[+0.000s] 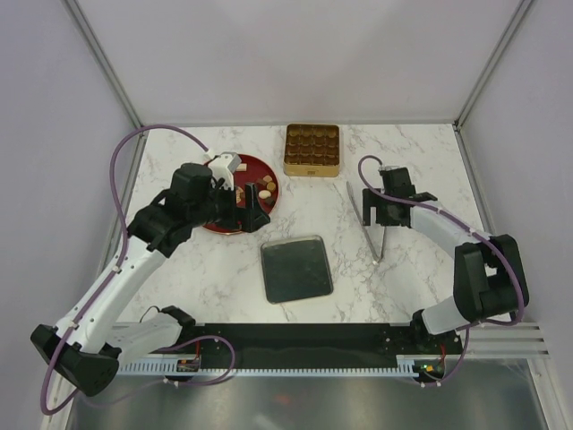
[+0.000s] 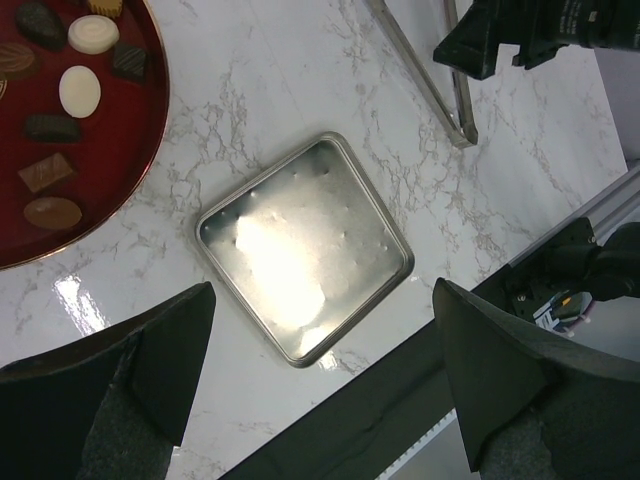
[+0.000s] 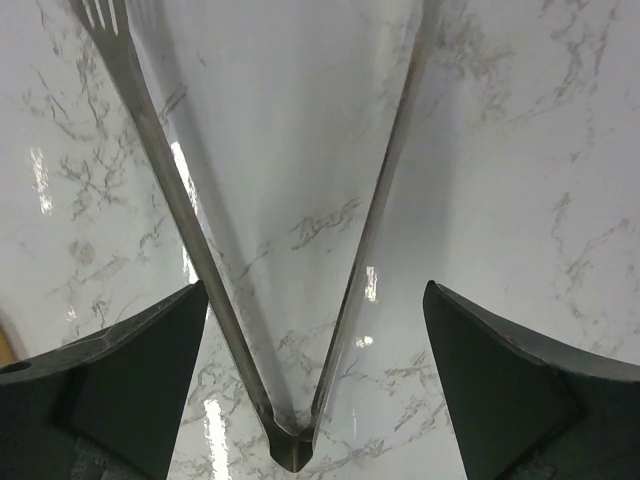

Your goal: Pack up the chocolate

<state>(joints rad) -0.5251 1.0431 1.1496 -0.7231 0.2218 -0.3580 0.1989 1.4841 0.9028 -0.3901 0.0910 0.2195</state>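
The chocolate pieces [image 2: 79, 90], dark brown, light brown and cream, lie on the red dish [image 2: 140, 130] at the top left of the left wrist view. In the top view some pieces [image 1: 267, 185] show on the dish [image 1: 274, 170]; my left arm hides the rest. My left gripper [image 1: 260, 204] hovers open and empty over the dish's right edge. In its own view the left gripper [image 2: 324, 290] looks down on a silver lid [image 2: 300, 250]. My right gripper [image 1: 387, 219] is open and empty above steel tongs [image 1: 369, 224]. In the right wrist view the tongs [image 3: 200, 250] lie between the open fingers of the right gripper [image 3: 316, 290].
A square gold tin [image 1: 312, 168] with a brown grid of cells stands at the back centre; I cannot tell what the cells hold. The silver lid [image 1: 296, 268] lies flat in the table's middle. A black rail [image 1: 295, 340] runs along the near edge.
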